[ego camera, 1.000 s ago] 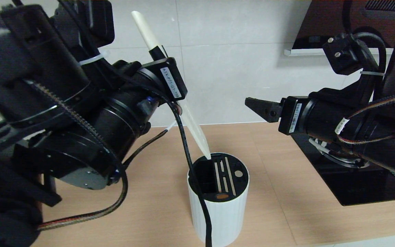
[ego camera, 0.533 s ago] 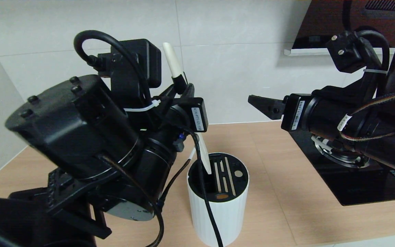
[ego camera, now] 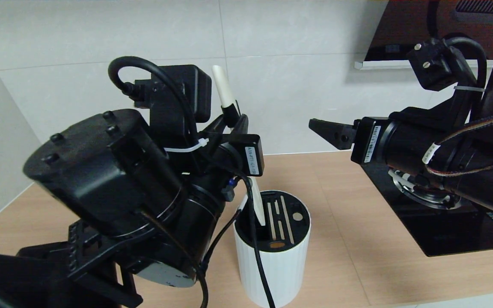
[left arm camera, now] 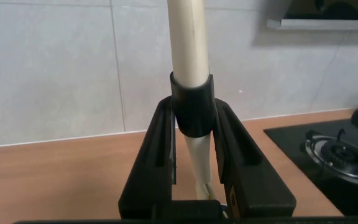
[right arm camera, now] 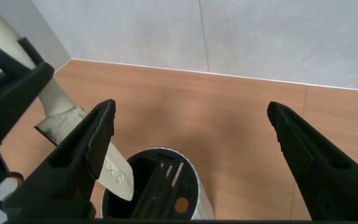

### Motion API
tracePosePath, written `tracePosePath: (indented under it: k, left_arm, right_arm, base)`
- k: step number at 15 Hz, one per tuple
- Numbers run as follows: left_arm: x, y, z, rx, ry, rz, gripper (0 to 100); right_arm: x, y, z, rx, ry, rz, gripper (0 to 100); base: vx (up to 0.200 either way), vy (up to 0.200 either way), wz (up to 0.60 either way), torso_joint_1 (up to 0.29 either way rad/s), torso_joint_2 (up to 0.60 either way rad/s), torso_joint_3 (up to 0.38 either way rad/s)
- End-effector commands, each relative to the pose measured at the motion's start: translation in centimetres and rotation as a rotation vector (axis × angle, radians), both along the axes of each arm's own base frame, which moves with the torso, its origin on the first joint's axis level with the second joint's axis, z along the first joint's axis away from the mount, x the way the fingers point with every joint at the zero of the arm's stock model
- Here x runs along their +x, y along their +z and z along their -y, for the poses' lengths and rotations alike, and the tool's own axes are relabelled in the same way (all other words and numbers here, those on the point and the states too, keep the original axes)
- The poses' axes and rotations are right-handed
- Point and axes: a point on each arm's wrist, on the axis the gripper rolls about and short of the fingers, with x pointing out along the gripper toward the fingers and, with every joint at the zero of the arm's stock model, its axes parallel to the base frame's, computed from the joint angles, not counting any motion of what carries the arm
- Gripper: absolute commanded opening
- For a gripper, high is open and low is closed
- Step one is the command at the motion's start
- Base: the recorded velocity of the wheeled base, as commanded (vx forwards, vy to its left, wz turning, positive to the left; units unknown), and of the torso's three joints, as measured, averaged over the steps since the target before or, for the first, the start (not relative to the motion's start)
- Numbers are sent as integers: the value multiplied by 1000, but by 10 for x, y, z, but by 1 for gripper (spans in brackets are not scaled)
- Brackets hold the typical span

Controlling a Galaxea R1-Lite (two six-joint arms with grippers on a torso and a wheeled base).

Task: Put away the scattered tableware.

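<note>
Half the knife (ego camera: 222, 87) behind jaws of left gripper (ego camera: 232, 122)

A pale wooden counter (ego camera: 349, 222) carries a white ribbed holder (ego camera: 278, 265), which stands upright near the front edge (its top is black and slotted). A black hob (ego camera: 452, 231) sits in the counter on the robot's right, apart from the holder.

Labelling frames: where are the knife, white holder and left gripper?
knife (ego camera: 223, 87), head view, cream handle.
white holder (ego camera: 285, 265), head view, ribbed side wall.
left gripper (left arm camera: 194, 111), left wrist view, between its fingertips.
</note>
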Motion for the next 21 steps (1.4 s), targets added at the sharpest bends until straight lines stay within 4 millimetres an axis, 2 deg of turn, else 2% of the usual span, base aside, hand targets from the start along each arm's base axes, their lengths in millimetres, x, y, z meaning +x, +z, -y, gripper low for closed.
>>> tracePosePath:
  k: [1, 8, 16, 21]
  left_arm:
    - [0, -4, 1, 12, -5, -9, 0]
    - [8, -27, 12, 52, -8, -55, 0]
    - [11, -38, 18, 78, -5, -76, 0]
    - [14, -55, 25, 106, -9, -107, 0]
  right_arm:
    - [0, -1, -1, -1, 0, -2, 100]
    - [2, -2, -2, -5, 0, -5, 100]
    - [2, -3, -2, -7, 0, -7, 100]
    - [2, -3, -2, -6, 0, -6, 100]
  base:
    - [0, 0, 0, 0, 0, 0]
    - [0, 0, 0, 0, 0, 0]
    - [0, 0, 0, 0, 0, 0]
    - [0, 0, 0, 0, 0, 0]
